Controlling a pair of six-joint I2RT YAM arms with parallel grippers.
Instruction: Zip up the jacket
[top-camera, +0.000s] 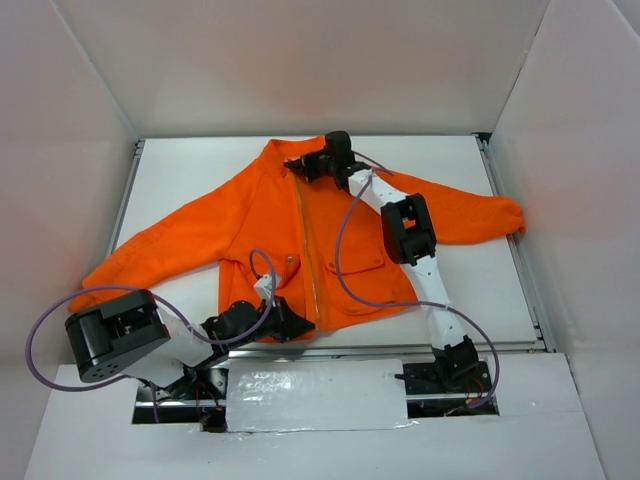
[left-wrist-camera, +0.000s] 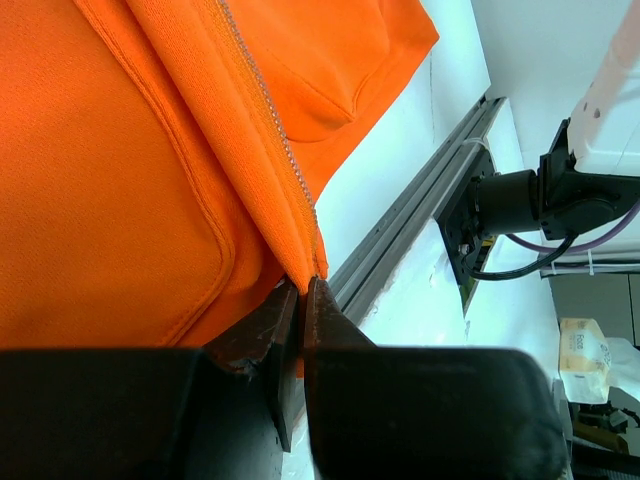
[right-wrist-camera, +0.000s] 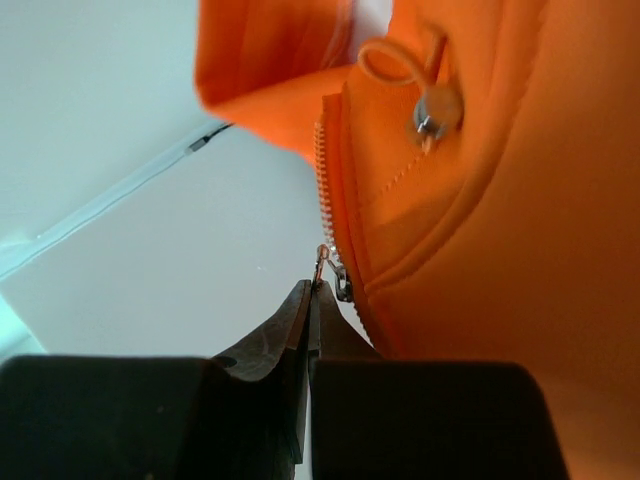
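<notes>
Right claw (right-wrist-camera: 312, 290): dark, tapered fingers pressed together on the thin metal ring pull (right-wrist-camera: 322, 258) of the slider. Silver zipper teeth (right-wrist-camera: 322, 180) run away from the tips along a stitched edge. Beyond them sit a domed metal snap stud (right-wrist-camera: 437, 112) and a small fabric loop (right-wrist-camera: 390, 62). The cloth here is matte, smooth and bright orange. Left claw (left-wrist-camera: 302, 285): same dark wedge fingers, closed flat on the bottom hem corner (left-wrist-camera: 308, 262) where the zipper ends. To one side of it the weave looks finely ribbed, with a rounded, double-stitched pocket (left-wrist-camera: 150, 260). The jacket (top-camera: 270, 220) lies front-up and flat between the two claws, right one at the collar, left one at the hem, sleeves spread out to either side. Under it is a plain white counter (top-camera: 200, 170), smooth and matte. A grey metal rail (left-wrist-camera: 420, 215) edges it just past the left claw. White panel walls (top-camera: 300, 60) box in three sides. Purple cable (top-camera: 345, 250) loops off both arms.
</notes>
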